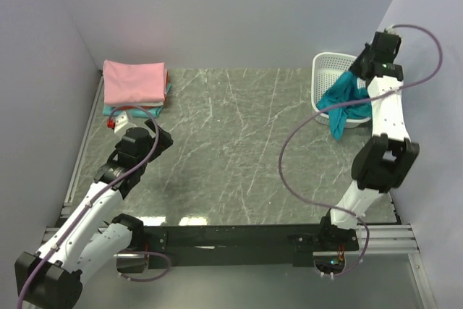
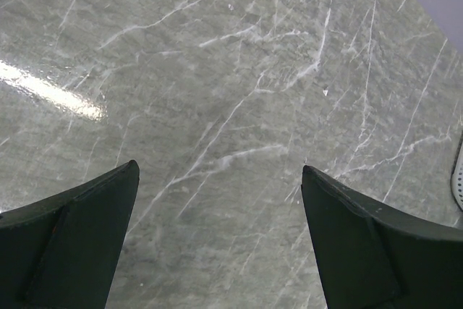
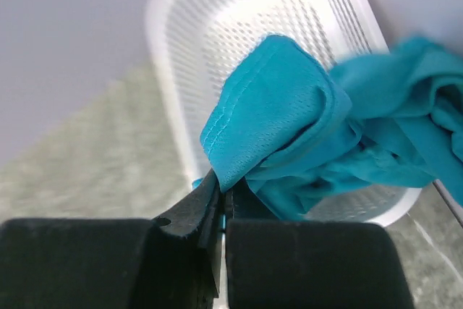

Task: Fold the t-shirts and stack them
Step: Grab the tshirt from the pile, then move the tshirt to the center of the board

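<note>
Only the overhead view shows the folded stack (image 1: 134,90), pink t-shirt (image 1: 133,79) on top, just beyond the left gripper (image 2: 221,179), which is spread wide over bare table (image 2: 217,63). The right gripper (image 3: 221,195) is pressed tight, pinching the teal t-shirt (image 3: 289,113) by its hem above the white basket (image 3: 217,27).

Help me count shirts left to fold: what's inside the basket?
One teal shirt, pinched by the right gripper and hanging over the rim of the basket. The far end is bare lattice; anything under the shirt is covered.
</note>
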Motion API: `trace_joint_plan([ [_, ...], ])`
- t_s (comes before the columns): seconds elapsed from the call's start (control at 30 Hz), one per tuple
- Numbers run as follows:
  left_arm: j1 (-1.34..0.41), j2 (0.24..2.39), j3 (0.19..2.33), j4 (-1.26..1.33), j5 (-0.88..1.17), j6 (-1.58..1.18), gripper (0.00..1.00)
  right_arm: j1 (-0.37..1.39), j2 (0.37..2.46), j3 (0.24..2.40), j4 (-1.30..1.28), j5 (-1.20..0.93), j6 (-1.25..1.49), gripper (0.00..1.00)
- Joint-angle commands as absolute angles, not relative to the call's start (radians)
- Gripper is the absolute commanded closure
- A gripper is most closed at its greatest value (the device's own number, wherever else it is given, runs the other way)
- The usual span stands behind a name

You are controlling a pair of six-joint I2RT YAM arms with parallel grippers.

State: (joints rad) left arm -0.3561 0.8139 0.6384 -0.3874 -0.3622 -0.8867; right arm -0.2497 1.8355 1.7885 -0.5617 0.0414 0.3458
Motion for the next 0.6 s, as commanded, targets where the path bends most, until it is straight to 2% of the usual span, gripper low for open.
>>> trace_joint_plan([
  [0.0,-0.357,0.787,0.683,-0.405,-0.342,-0.907,0.01,-0.195,1.652,1.801,-0.503,-0.031,0.327,1.00],
  [0.3,-0.357,0.720,0.675,-0.408,-0.314,-0.910,0.00,-0.005,1.454,1.971,-0.578,-0.064,0.304,1.00],
  [0.57,-0.357,0.706,0.673,-0.410,-0.298,-0.916,0.01,0.222,1.370,2.088,-0.512,-0.155,0.333,1.00],
])
